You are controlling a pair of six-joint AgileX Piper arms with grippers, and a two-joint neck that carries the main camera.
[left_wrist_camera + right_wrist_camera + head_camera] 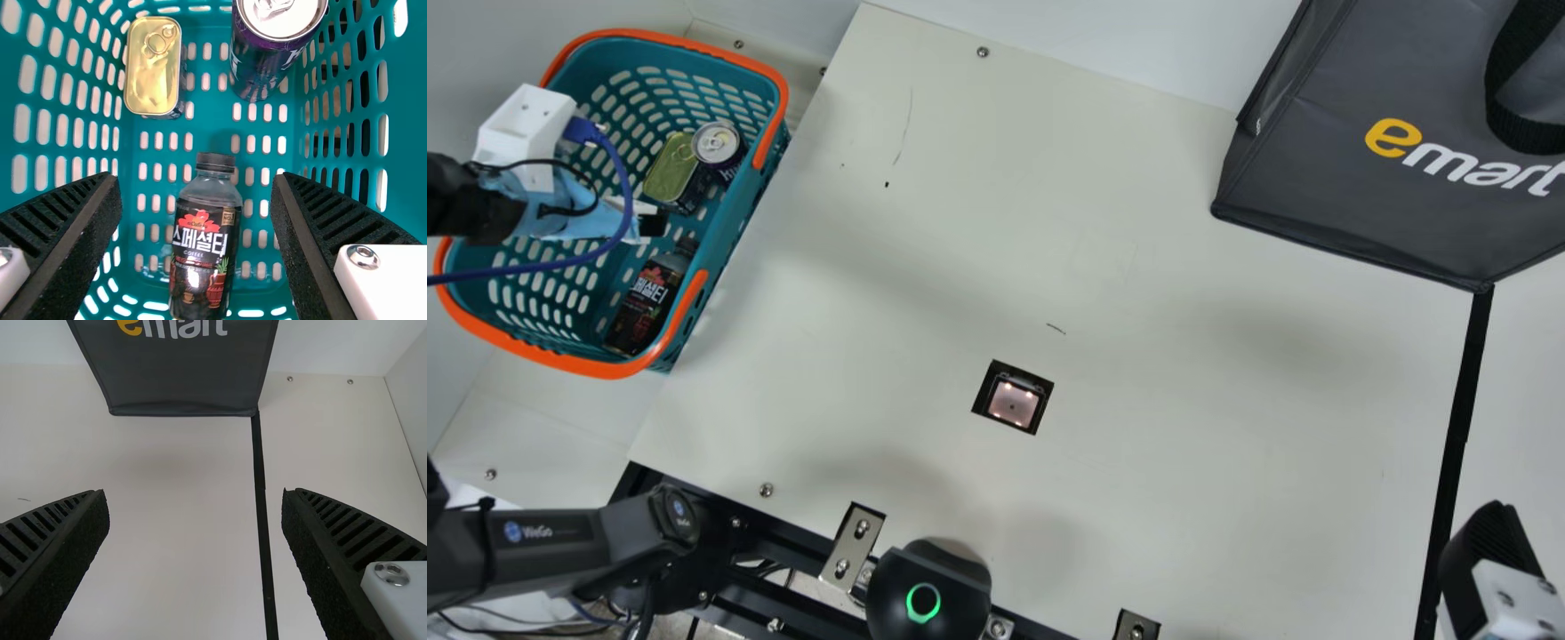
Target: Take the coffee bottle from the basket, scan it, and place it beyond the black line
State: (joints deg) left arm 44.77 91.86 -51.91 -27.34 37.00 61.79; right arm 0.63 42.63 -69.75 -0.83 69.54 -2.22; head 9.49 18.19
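Note:
My left gripper (pixel 654 222) is over the teal basket (pixel 734 227) in the main view, beside the coffee bottle (pixel 645 298). In the left wrist view, the dark bottle (pixel 203 247) with its black cap lies in the basket between the two spread fingers of the left gripper (pixel 197 200), not touched by them. My right gripper (pixel 1489 542) is at the main view's lower right, by the black line (pixel 1458 427). The right wrist view has this gripper (pixel 195 513) open and holding nothing, above the table and the black line (pixel 261 500).
A gold-lidded tin (pixel 671 169) and a dark can (pixel 718 147) share the basket with the bottle. The scanner window (pixel 1014 400) is set into the table (pixel 1183 427). A dark grey bag (pixel 1325 178) stands at the back right.

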